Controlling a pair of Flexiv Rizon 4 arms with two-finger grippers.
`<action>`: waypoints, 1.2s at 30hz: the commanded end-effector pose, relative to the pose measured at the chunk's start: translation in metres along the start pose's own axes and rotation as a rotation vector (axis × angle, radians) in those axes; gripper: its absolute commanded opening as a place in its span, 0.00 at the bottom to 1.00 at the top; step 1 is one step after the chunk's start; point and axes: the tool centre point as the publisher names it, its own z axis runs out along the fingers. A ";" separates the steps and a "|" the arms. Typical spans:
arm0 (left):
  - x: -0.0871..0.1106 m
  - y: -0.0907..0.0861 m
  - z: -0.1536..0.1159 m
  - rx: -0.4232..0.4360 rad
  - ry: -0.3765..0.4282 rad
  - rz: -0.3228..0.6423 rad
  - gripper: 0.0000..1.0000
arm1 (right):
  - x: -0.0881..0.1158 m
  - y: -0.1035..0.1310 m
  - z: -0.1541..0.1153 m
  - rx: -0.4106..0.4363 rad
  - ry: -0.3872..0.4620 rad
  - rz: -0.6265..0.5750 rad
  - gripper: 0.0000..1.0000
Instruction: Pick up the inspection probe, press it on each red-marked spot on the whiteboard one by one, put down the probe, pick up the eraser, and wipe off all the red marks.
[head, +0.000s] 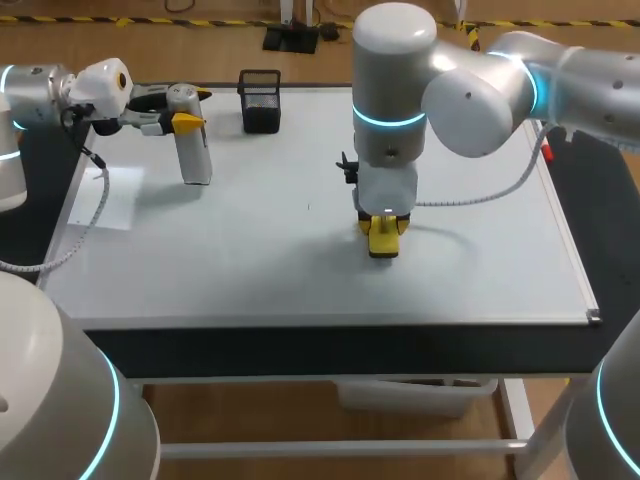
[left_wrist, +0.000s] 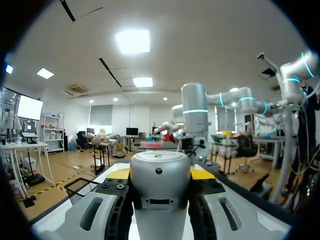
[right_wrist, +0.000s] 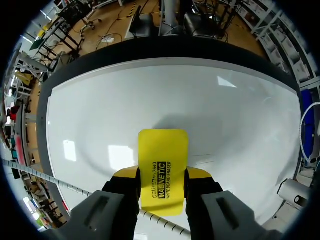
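Observation:
My left gripper (head: 186, 122) is shut on the inspection probe (head: 192, 140), a grey-white cylinder standing upright at the whiteboard's (head: 250, 230) far left, its lower end at or just above the surface. In the left wrist view the probe (left_wrist: 160, 185) fills the gap between the yellow-tipped fingers (left_wrist: 202, 173) of that gripper (left_wrist: 160, 175). My right gripper (head: 384, 232) points down at the board's middle and is shut on the yellow eraser (head: 384, 240), which rests on the board. The right wrist view has the eraser (right_wrist: 162, 167) clamped by the gripper (right_wrist: 163, 175) over bare whiteboard (right_wrist: 150, 100). No red marks show.
A black mesh basket (head: 260, 100) stands at the board's far edge, also seen beside the probe as a basket (left_wrist: 80, 190). A white sheet (head: 115, 195) lies on the board at its left edge. A small red object (head: 547, 152) sits at the right edge. A coiled cable (right_wrist: 60, 185) crosses beside the right gripper.

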 end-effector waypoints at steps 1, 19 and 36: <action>-0.001 -0.001 0.000 -0.001 0.002 0.000 0.00 | 0.001 0.000 -0.001 0.002 0.003 -0.002 0.00; -0.001 -0.001 0.000 -0.001 0.002 0.000 0.00 | 0.009 -0.031 -0.020 0.057 0.033 -0.022 0.00; -0.001 -0.001 0.000 -0.001 0.002 0.000 0.00 | 0.051 -0.135 -0.041 0.091 0.104 0.015 0.00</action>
